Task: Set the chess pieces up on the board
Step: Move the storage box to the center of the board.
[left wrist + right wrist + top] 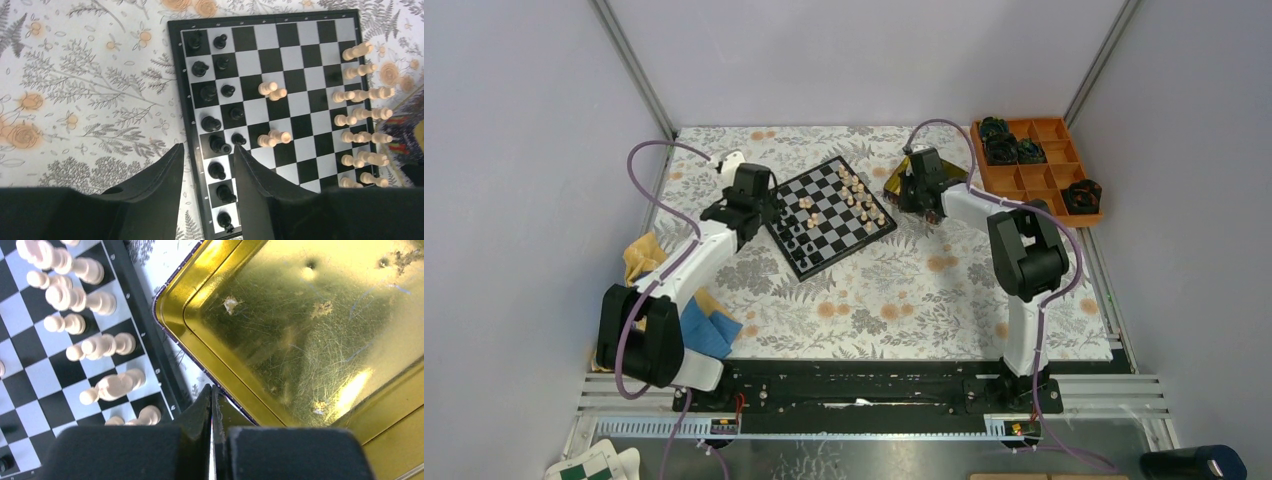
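The board (824, 222) lies tilted at the table's centre-back. Black chess pieces (796, 240) stand along its near-left side and tan chess pieces (864, 200) along its far-right side. In the left wrist view the black pieces (210, 92) fill two columns beside the rim of the board (176, 75), the tan pieces (360, 117) line the far side, and a few tan ones (272, 91) lie mid-board. My left gripper (207, 150) (769, 212) is open and empty above the black back row. My right gripper (211, 389) (907, 195) is shut on the rim of a tin, beside the board (150, 347) and its tan pieces (100, 345).
A shiny gold tin (300, 330) (892, 182) lies right of the board. An orange compartment tray (1036, 180) with bulky black objects is at the back right. Yellow cloth (642, 255) and blue cloth (709, 330) lie at the left. A green-and-white checkered item (594, 465) lies below the table.
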